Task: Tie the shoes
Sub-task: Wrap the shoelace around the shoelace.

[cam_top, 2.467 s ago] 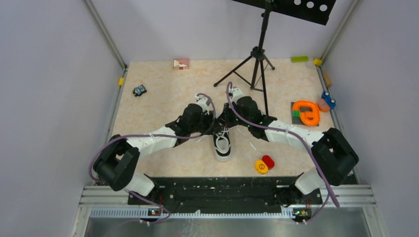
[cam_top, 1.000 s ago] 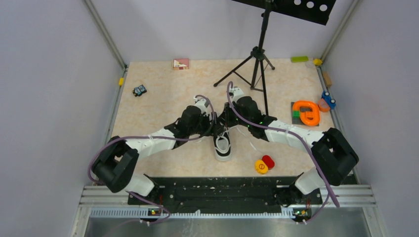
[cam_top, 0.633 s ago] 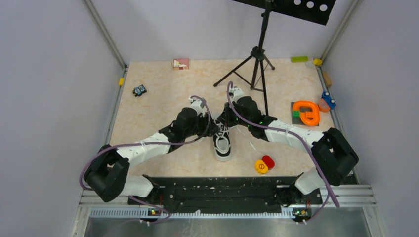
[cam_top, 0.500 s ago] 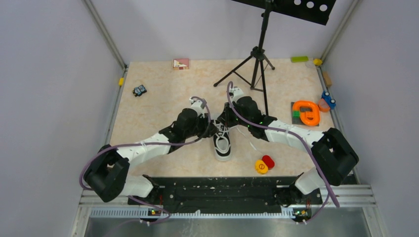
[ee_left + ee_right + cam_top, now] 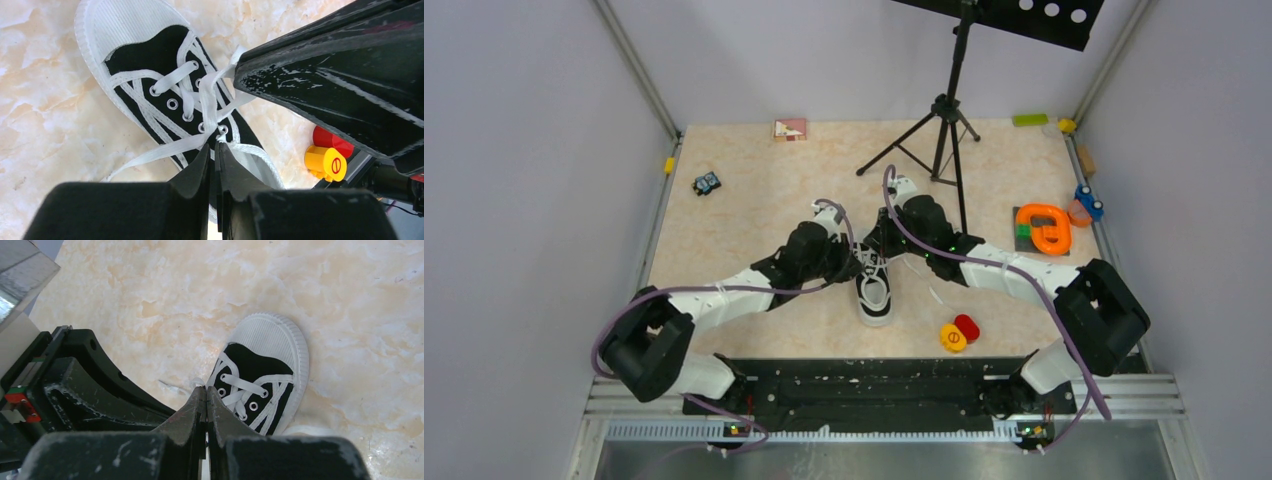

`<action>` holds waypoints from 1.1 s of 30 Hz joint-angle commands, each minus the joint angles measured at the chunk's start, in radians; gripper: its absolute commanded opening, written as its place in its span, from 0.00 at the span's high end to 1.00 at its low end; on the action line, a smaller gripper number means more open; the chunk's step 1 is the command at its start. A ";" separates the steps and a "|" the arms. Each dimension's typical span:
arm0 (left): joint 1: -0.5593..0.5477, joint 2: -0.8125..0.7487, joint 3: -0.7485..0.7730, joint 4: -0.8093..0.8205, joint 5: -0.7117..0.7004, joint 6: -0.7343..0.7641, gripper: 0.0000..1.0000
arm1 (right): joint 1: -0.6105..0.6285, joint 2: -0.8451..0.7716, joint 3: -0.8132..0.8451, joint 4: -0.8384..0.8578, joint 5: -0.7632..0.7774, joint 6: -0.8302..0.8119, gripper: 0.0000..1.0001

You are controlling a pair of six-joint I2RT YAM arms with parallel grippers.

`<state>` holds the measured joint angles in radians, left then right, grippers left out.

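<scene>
Item: one small black low-top sneaker (image 5: 876, 292) with a white toe cap and white sole rim. It stands upright on the marbled beige desk (image 5: 744, 210), in the middle between my two arms, toe pointing toward my bases. Its white laces (image 5: 172, 80) are untied and cross the eyelets; one loose strand trails off over the desk on the shoe's side. My left fingers (image 5: 205, 160) are drawn in to a thin slit, with their tips at the top eyelet, but they do not pinch a lace strand. My right fingers (image 5: 202, 401) are pressed fully together just above the shoe's tongue end. Seen from my left wrist, a lace strand rises taut from the eyelets into their tip, so they hold it. The two sets of fingers sit very close to each other over the heel half of the shoe. Other stock on the desk: a yellow cap (image 5: 325, 163) and a red cap (image 5: 334, 143), touching each other, near the shoe's toe on my right. A black tripod (image 5: 944, 118) stands at the far side. An orange ring toy (image 5: 1044, 228) lies well apart at the right edge.
</scene>
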<state>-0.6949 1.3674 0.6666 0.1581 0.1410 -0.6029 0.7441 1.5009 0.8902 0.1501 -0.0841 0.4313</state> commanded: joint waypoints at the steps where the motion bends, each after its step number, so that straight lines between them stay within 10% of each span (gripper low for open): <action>1: -0.004 0.004 0.018 0.030 -0.005 0.015 0.86 | 0.012 -0.025 0.001 0.059 -0.007 0.008 1.00; 9: -0.003 -0.071 0.001 -0.022 -0.063 0.042 0.61 | 0.012 -0.024 -0.007 0.071 -0.007 0.014 1.00; 33: -0.004 0.033 0.066 -0.001 -0.040 0.078 0.63 | 0.012 -0.015 0.004 0.066 -0.013 0.014 1.00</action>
<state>-0.6949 1.3968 0.6914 0.1123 0.0895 -0.5407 0.7441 1.5013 0.8898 0.1513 -0.0917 0.4397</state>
